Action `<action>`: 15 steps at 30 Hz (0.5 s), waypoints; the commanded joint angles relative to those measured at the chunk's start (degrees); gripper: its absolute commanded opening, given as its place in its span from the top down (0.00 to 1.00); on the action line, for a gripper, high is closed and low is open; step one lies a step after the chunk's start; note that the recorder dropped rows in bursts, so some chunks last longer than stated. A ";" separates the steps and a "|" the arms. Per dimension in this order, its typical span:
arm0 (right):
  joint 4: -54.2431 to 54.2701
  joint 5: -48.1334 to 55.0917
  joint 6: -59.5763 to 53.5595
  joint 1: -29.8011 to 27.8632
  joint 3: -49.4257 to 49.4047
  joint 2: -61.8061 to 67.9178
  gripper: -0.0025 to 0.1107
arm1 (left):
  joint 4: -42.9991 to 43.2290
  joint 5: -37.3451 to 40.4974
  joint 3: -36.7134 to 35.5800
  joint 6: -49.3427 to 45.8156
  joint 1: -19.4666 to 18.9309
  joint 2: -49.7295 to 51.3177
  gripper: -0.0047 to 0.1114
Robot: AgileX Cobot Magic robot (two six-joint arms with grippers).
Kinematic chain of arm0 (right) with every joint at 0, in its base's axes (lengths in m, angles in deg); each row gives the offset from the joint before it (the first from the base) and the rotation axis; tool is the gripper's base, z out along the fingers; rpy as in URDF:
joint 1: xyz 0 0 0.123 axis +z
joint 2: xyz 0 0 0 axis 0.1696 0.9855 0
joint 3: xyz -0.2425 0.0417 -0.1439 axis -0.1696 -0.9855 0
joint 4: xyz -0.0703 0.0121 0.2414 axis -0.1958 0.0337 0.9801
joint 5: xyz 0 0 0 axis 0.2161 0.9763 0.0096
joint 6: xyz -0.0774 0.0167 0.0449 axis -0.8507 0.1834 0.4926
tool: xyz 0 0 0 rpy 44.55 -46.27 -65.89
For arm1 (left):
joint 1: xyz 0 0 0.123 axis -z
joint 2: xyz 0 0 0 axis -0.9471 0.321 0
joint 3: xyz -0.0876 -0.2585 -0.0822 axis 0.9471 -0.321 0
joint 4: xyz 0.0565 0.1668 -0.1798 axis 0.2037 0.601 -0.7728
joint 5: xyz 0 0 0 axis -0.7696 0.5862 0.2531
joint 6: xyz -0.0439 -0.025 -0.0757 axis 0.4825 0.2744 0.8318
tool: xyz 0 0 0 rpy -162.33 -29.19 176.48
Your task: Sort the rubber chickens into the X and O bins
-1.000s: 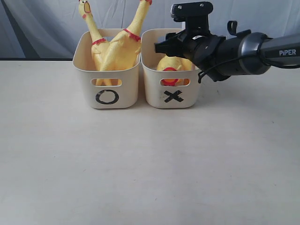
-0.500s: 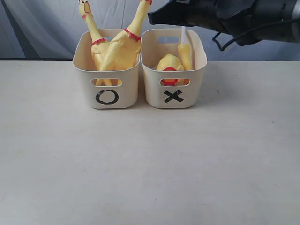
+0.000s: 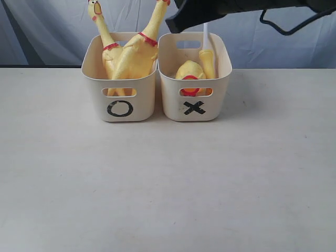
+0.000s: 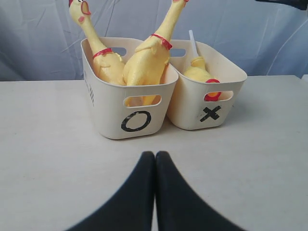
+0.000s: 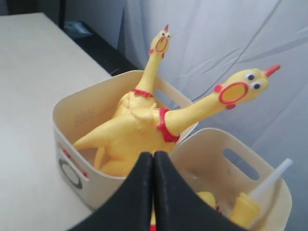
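Note:
Two long whole chickens (image 3: 134, 55) (image 4: 147, 62) (image 5: 139, 127) stand leaning in the O bin (image 3: 119, 100) (image 4: 130, 110) (image 5: 67, 144). The X bin (image 3: 195, 102) (image 4: 211, 103) (image 5: 269, 192) holds the round headless body (image 3: 190, 71) (image 4: 199, 74) and the head-and-neck piece (image 3: 208, 59) (image 5: 245, 207) on its white stick (image 3: 205, 35) (image 4: 193, 43) (image 5: 274, 175). My right gripper (image 3: 176, 22) (image 5: 154, 156) is shut and empty, high above the bins' shared rims. My left gripper (image 4: 155, 155) is shut and empty, low over the table in front of the O bin.
The bins sit side by side at the back of a cream table (image 3: 168, 184). A grey cloth backdrop (image 3: 42, 26) hangs right behind them. The right arm (image 3: 252, 5) runs along the top of the exterior view.
My right arm has risen from over the X bin towards the top of the view, uncovering the head-and-neck piece and its stick. The chickens and bins stay put.

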 commanded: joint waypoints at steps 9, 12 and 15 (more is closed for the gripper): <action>-29.97 20.40 24.59 -0.27 0.17 -6.38 0.98 | -0.22 -0.23 -0.42 0.04 -0.16 -0.49 0.96; -31.44 25.65 26.93 -0.27 0.17 -7.60 0.98 | -0.22 -0.23 -0.42 0.04 -0.16 -0.49 0.96; -31.44 30.13 29.44 -0.27 0.17 -8.88 0.98 | -0.22 -0.23 -0.42 0.04 -0.16 -0.49 0.96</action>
